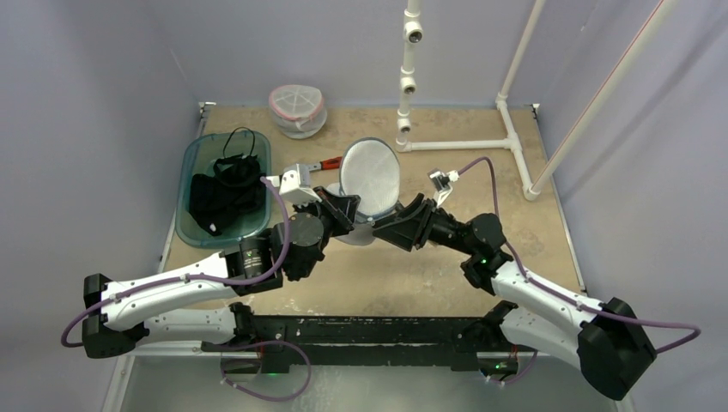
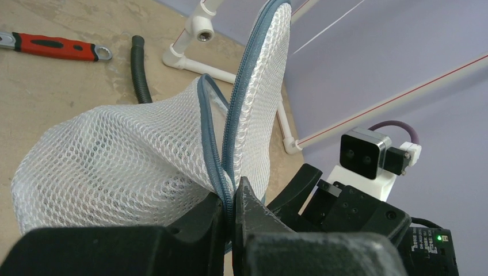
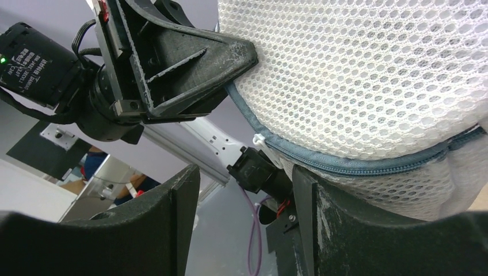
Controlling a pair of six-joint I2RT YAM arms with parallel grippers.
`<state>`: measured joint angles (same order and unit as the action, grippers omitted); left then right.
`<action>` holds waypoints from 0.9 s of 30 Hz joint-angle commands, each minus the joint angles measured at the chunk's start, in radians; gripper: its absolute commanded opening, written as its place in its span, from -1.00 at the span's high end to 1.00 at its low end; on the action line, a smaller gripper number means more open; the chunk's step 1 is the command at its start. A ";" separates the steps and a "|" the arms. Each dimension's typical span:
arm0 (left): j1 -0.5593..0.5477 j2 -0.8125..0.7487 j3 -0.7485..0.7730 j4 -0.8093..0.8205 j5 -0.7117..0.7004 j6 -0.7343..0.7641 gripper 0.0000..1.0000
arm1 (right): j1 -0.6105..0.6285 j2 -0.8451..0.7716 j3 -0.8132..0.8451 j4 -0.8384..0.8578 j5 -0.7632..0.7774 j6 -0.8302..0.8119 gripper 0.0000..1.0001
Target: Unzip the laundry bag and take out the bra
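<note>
Left pincer (image 2: 231, 214) clamped tight on the blue zipper seam (image 2: 210, 138) of the mesh laundry bag (image 2: 115, 161); right pincer (image 3: 246, 178) stands open beside the bag, gripping nothing.

No text is coming through readable. White print is sitting on the black motor housing (image 3: 26, 57) of the left arm in the right wrist view, next to a green light (image 3: 4, 59), but it's rendering too small and blurred to make out. Similar print is showing on the right arm's motor housing (image 2: 426, 250) in the left wrist view, also illegible.
</note>
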<state>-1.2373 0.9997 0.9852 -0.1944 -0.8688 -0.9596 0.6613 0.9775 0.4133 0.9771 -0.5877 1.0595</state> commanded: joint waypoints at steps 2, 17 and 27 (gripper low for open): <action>0.002 0.001 0.014 0.081 0.026 -0.025 1.00 | 0.006 0.009 0.025 0.084 0.028 0.029 -0.19; 0.001 0.004 0.001 0.082 0.027 -0.035 1.00 | 0.006 0.007 0.024 0.098 0.061 0.047 0.24; 0.002 0.002 -0.003 0.082 0.031 -0.038 1.00 | 0.006 0.007 0.018 0.084 0.092 0.051 0.46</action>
<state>-1.2373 1.0027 0.9833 -0.1722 -0.8478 -0.9855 0.6621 0.9882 0.4133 1.0157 -0.5285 1.1065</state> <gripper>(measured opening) 0.027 0.293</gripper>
